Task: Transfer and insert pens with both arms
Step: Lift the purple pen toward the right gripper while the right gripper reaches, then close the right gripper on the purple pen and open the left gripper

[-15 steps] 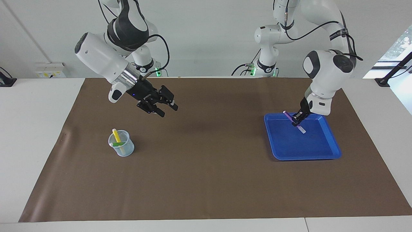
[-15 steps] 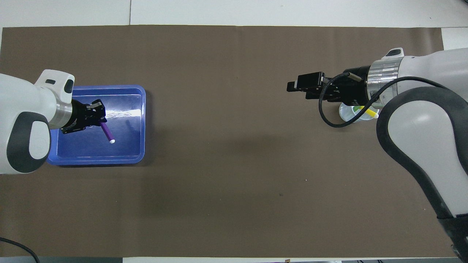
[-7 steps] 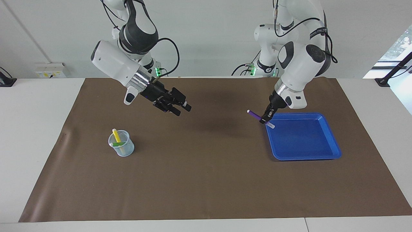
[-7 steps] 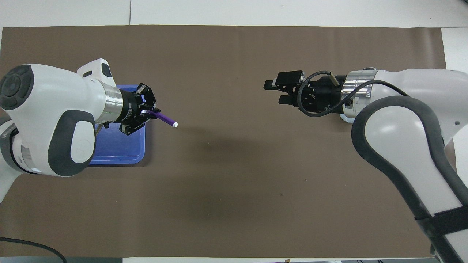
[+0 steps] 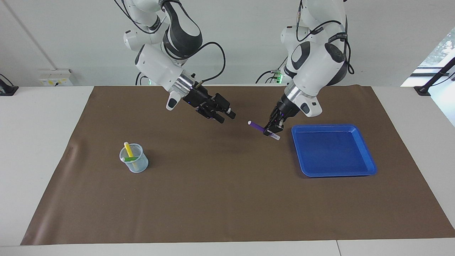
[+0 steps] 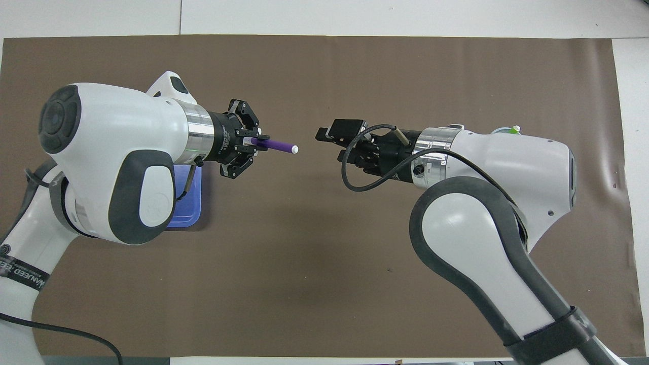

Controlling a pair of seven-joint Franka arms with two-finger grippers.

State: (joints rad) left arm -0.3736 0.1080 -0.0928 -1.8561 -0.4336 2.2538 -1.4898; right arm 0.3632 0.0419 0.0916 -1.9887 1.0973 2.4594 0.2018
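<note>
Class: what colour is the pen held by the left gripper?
Purple pen with a white tip; clearest in the overhead view.

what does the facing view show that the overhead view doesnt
Only the facing view shows the clear cup whole, with the yellow pen and green pen in it, and the whole blue tray.

Both views show the purple pen pointing straight at the right gripper; in the overhead view the arms hide most of the tray and cup.

Both show the left gripper gripping the purple pen over the brown mat and the right gripper open, with a gap between pen tip and gripper.
</note>
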